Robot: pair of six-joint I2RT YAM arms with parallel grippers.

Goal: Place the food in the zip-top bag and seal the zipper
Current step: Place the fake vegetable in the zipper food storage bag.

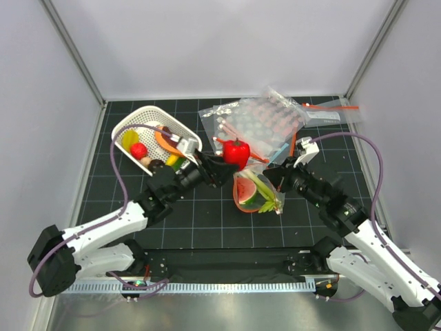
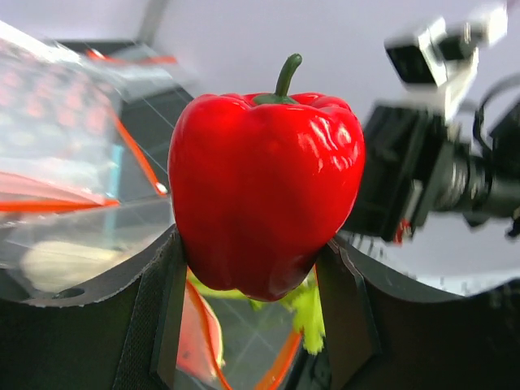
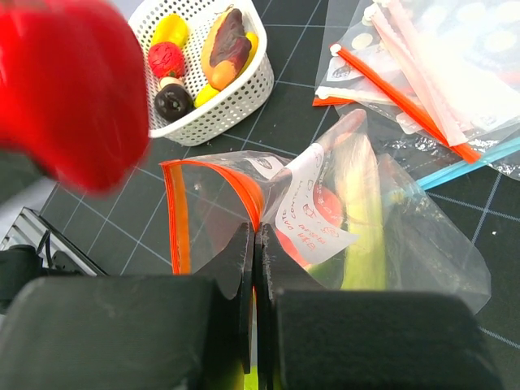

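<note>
My left gripper (image 1: 231,160) is shut on a red toy bell pepper (image 1: 236,152) and holds it above the open mouth of the zip-top bag (image 1: 256,191); in the left wrist view the pepper (image 2: 264,191) fills the space between the fingers (image 2: 154,309). The bag holds a watermelon wedge (image 1: 249,194) and a green-and-white leafy stalk (image 1: 264,187). My right gripper (image 3: 254,244) is shut on the bag's orange-red zipper (image 3: 244,191) and holds the mouth open. The stalk (image 3: 361,211) shows through the clear plastic.
A white slotted basket (image 1: 129,125) with several toy foods stands at the back left. A pile of other clear bags (image 1: 265,121) with orange strips lies behind the bag. Grey walls enclose the black gridded mat (image 1: 207,221).
</note>
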